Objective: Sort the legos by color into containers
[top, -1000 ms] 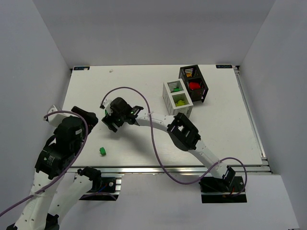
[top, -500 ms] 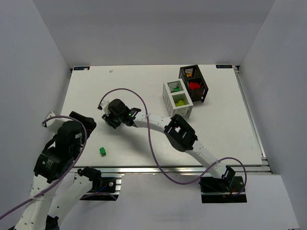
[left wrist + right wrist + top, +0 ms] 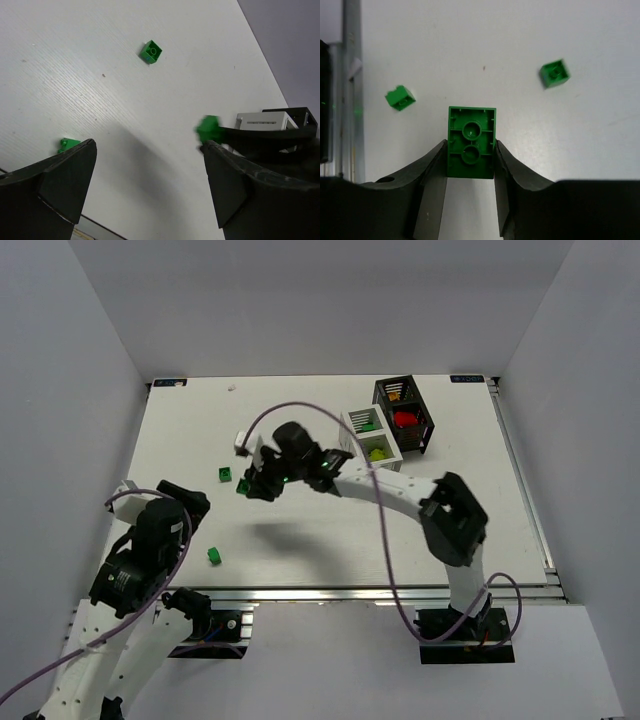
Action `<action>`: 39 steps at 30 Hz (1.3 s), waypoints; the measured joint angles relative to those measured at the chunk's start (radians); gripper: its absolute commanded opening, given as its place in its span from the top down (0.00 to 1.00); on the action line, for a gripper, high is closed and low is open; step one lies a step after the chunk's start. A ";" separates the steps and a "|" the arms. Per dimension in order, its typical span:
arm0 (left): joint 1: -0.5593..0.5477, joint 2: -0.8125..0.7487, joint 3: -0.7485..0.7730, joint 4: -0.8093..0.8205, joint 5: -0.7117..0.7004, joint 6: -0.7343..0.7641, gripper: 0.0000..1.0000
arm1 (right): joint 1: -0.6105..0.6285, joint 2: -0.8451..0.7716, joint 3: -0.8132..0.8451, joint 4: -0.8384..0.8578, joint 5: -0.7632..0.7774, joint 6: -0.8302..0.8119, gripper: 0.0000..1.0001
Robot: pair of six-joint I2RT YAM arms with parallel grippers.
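Observation:
My right gripper [image 3: 470, 150] is shut on a green lego [image 3: 471, 142], held by its sides with the hollow underside facing the camera, above the table. In the top view that gripper [image 3: 252, 486] hangs left of the white container [image 3: 372, 445], with the held lego [image 3: 243, 488] at its tip. Two more green legos lie on the table, one [image 3: 225, 475] just left of the gripper and one [image 3: 213, 556] near the front edge. The black container [image 3: 405, 415] stands behind the white one. My left gripper [image 3: 150, 185] is open and holds nothing, raised at the front left [image 3: 170, 498].
The white container holds a green piece [image 3: 368, 426] in its far half and lime-yellow pieces [image 3: 377, 452] in its near half. The black container holds a red piece [image 3: 404, 419] and orange ones [image 3: 397, 393]. A purple cable [image 3: 300, 410] arcs over the right arm.
The right gripper closed on the green lego, lifted it off the table and swung right toward the containers. The left arm shifted slightly and stayed open.

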 measured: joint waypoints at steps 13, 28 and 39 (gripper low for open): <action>0.000 0.206 -0.069 0.151 0.113 0.109 0.24 | -0.466 -0.404 -0.141 -0.032 -0.128 -0.111 1.00; 0.000 0.243 -0.103 0.185 0.147 0.140 0.15 | -0.691 -0.180 -0.078 -0.145 -0.122 -0.259 0.92; 0.000 0.282 -0.114 0.163 0.154 0.126 0.15 | -0.698 -0.119 -0.013 -0.174 -0.120 -0.265 0.41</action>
